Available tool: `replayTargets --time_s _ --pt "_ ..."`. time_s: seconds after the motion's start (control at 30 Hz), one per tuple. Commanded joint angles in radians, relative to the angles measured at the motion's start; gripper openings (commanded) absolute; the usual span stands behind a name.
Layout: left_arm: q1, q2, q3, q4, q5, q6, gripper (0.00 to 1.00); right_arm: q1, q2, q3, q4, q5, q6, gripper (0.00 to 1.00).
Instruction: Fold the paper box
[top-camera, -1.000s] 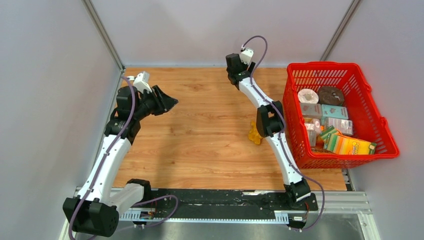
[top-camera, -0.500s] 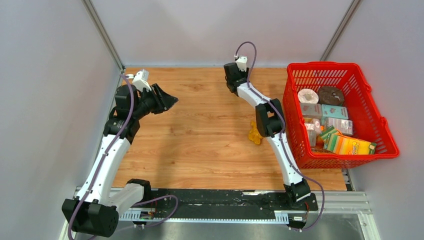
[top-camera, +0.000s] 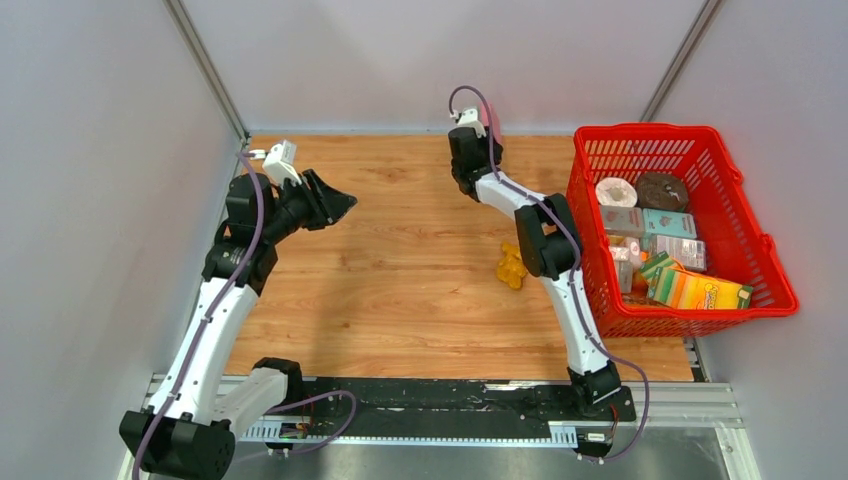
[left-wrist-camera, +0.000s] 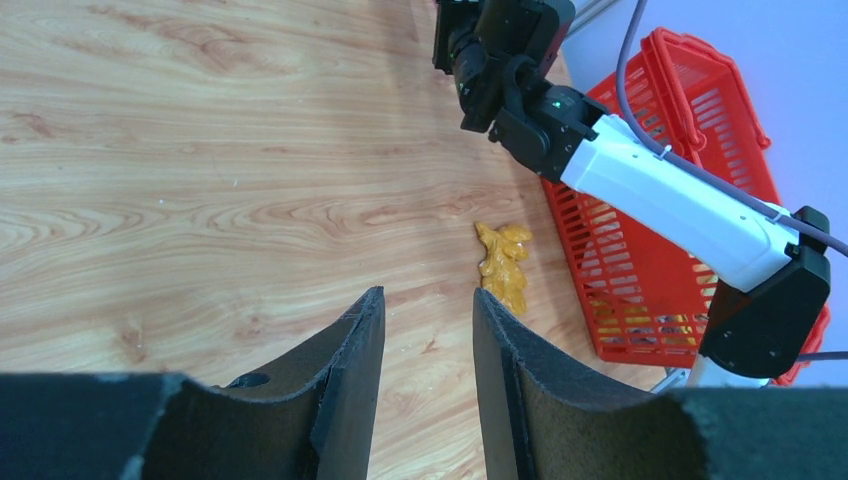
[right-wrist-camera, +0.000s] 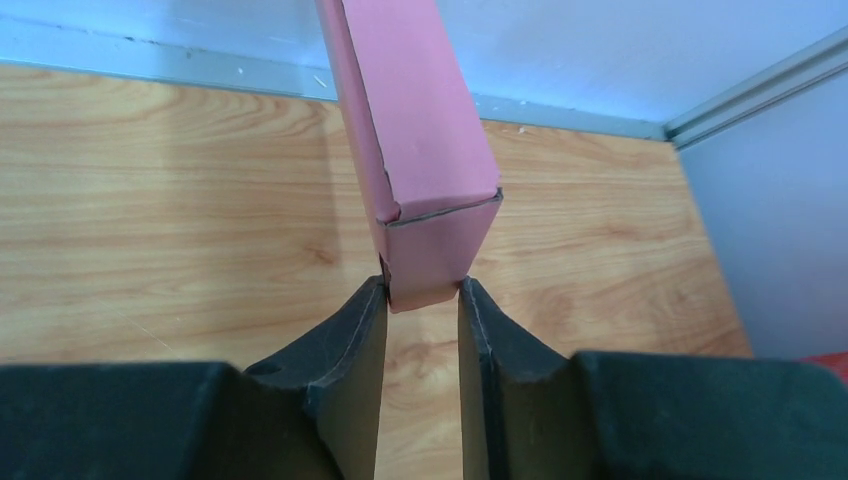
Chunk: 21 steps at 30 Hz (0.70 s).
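Both fingers of my right claw (right-wrist-camera: 422, 292) had just closed from wide apart onto the near end of the plain pink thin-cardboard box (right-wrist-camera: 415, 120), which rose tilted just ahead, already block-shaped. My left claw (left-wrist-camera: 425, 320) hung part open, empty. With the box now secured over the wooden table (right-wrist-camera: 150, 220) beyond, I judged I could finish its flaps.

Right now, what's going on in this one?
The jaws of the right arm pinch one end of a plain pink thin-cardboard box near the far edge of the wooden table; the box already looks like a closed block. The left arm hangs over the table's left side, jaws open and empty. A red plastic mesh basket of cartons sits at the right.
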Motion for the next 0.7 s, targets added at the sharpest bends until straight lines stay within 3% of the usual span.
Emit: replayTargets --time_s 0.0,0.17,0.27,0.33,0.37,0.47,0.67 --pt "-0.005 -0.032 0.028 -0.005 0.014 0.006 0.46 0.038 -0.050 -0.058 0.211 0.054 -0.292 0.22" --pt "-0.007 -0.049 0.032 -0.018 0.016 0.012 0.46 0.059 0.031 -0.044 0.297 0.100 -0.524 0.28" --pt "-0.007 -0.052 0.033 -0.023 0.014 0.012 0.46 0.064 0.025 -0.077 0.324 0.140 -0.561 0.30" --pt "-0.007 -0.052 0.033 -0.018 0.017 0.008 0.46 0.065 -0.013 -0.140 0.343 0.134 -0.552 0.39" --pt "-0.008 -0.052 0.033 -0.015 0.019 0.006 0.46 0.065 -0.062 -0.201 0.347 0.124 -0.528 0.58" --pt "-0.010 -0.049 0.035 -0.009 0.023 0.000 0.46 0.065 -0.130 -0.303 0.338 0.104 -0.500 0.84" --pt "-0.017 -0.069 0.039 -0.021 0.016 -0.003 0.46 0.069 -0.395 -0.443 0.121 -0.043 -0.223 0.96"
